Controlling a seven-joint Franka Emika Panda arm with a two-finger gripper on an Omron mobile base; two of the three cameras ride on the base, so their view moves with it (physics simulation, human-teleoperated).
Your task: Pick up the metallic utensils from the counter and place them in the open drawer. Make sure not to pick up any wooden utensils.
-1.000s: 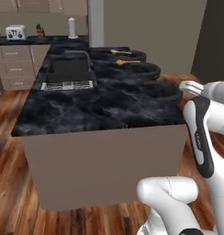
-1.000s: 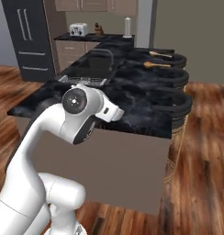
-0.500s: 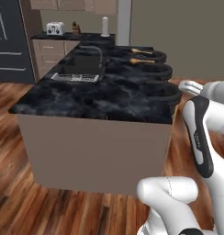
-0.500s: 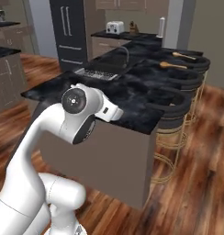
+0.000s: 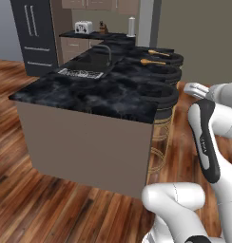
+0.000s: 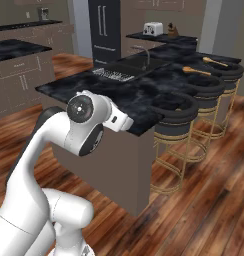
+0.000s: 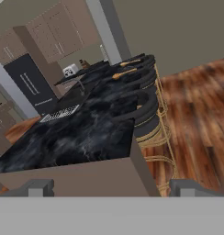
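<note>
This is the approach step, with nothing picked up yet. The robot stands off the near corner of the long black marble-look island desk [image 5: 103,95], well apart from the things on it. In the hand view the tool [image 7: 114,188] looks along the length of the desk top. Its two small dark fingertips [image 7: 38,187] stand as wide apart as they go, with nothing between them.

The task's things are hard to place from here. Two light orange-tan wooden spoons [image 5: 153,61] lie at the far end of the desk, one beyond the other, above the row of round black stools with gold wire frames [image 6: 174,117]. These are the ones to leave alone. The small silver-grey utensil and the dark-handled knife are too small to tell at this range, and I cannot say which of the taupe-brown cabinet fronts belongs to the open drawer.

The next move, as I judge it, calls for bringing the base and arm nearer the far end, until the silver pieces can be told from the tan spoons. The wide-open tool can then be lowered over one metal utensil, clear of the wood
</note>
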